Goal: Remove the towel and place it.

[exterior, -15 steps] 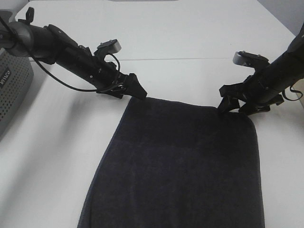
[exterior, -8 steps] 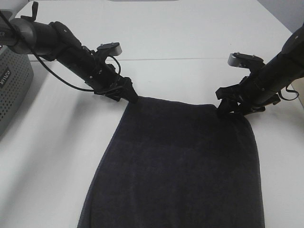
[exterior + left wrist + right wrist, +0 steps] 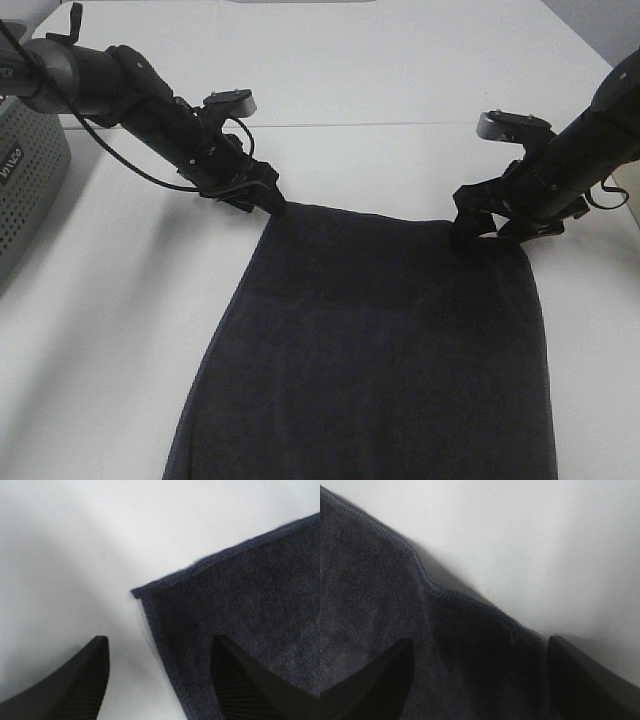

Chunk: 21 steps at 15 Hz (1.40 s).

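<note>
The towel is a large, very dark charcoal cloth, soft and slightly fuzzy, with a stitched hem along its edges. It lies flat on the smooth white table and spreads away from both claws toward the near edge of the high view, which cuts it off. The left claw sits low at one far corner of the towel. Its two black fingers are wedge-shaped with ribbed inner faces, and they stand apart with nothing pinched. The pointed corner lies just ahead of the gap, with one finger over bare table and the other over cloth. The right claw is at the other far corner, its jaws spread wide and holding nothing. There the cloth rises in a small hump between the fingers, and the hem curves over it. Whether either claw's fingertips press on the cloth is hard to tell, since they are black against dark fabric and blurred in the right wrist view. Behind the left arm, a grey basket with small round holes is cut off by the frame.
</note>
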Each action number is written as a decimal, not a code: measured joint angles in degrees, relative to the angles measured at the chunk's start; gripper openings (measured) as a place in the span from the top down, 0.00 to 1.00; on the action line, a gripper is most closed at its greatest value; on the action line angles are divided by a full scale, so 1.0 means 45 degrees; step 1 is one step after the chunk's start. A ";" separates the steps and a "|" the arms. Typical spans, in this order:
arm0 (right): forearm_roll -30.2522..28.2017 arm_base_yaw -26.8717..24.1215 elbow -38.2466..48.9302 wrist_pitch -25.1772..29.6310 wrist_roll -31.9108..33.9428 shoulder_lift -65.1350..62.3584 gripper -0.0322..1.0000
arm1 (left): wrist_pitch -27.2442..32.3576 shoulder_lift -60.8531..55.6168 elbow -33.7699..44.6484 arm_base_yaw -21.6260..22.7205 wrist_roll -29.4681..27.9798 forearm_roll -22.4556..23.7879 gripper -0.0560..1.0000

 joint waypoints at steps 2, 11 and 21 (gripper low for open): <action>0.0025 -0.0089 0.0000 -0.0064 0.0013 -0.0025 0.26 | 0.0000 0.0191 -0.0624 -0.0013 0.0000 0.0191 0.34; -0.0344 -0.1337 0.0000 0.0968 -0.0229 -0.0127 0.33 | 0.0115 0.0547 -0.1057 0.0000 -0.0064 -0.0395 0.26; 0.0777 -0.1350 -0.0013 0.1019 -0.0713 0.0293 0.58 | -0.0102 0.0879 -0.1235 -0.0255 0.0089 -0.0929 0.31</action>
